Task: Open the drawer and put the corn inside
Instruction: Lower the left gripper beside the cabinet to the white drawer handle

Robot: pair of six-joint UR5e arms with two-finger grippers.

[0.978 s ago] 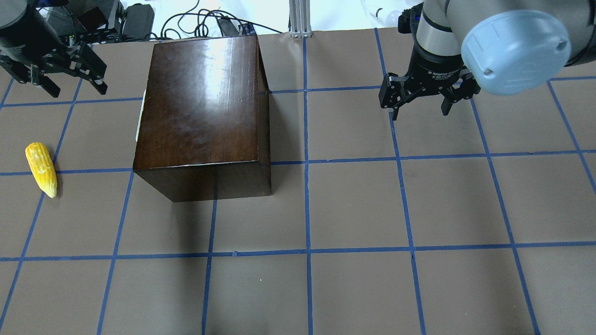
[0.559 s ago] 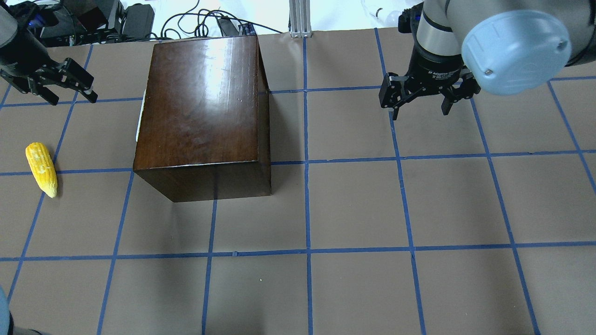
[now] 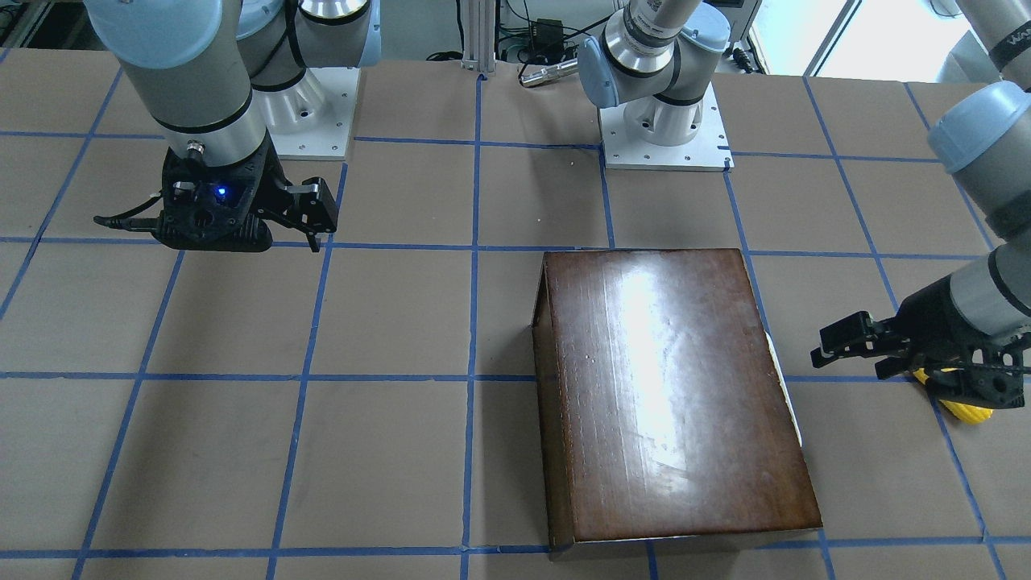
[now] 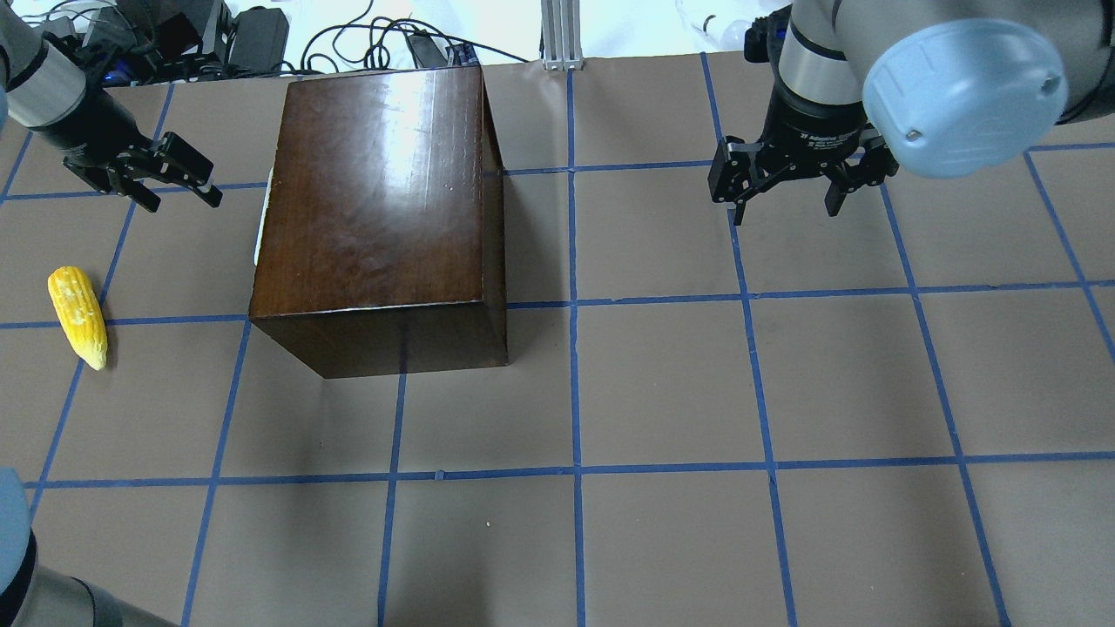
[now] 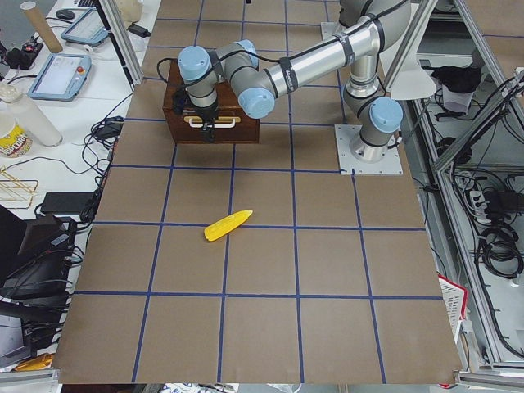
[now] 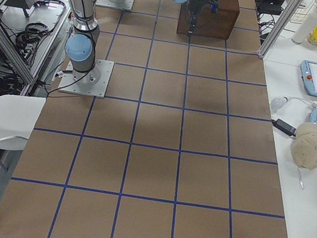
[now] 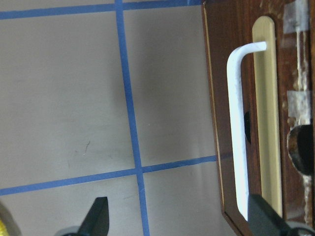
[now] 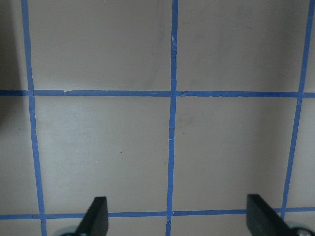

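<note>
The glossy dark-brown box (image 4: 375, 200) stands at the back left of the table. Its drawer front (image 7: 216, 98) faces left and is shut, with a white handle (image 7: 236, 132) on a brass plate. The yellow corn (image 4: 78, 318) lies on the table left of the box, pointing toward me. In the front-facing view the corn (image 3: 962, 409) is mostly hidden behind my left gripper. My left gripper (image 4: 185, 203) is open and empty. It hovers a short way left of the drawer front, pointing almost straight down. My right gripper (image 4: 786, 213) is open and empty, far right of the box.
Blue tape lines grid the brown table (image 4: 662, 392). Cables and equipment (image 4: 261, 35) lie beyond the far edge, beside an aluminium post (image 4: 562, 35). The arms' base plates (image 3: 664, 141) sit at the robot's side of the table.
My left gripper has swung from the far left back corner toward the box and now points almost straight down beside the drawer front. The right arm, the corn and the box have not moved.
</note>
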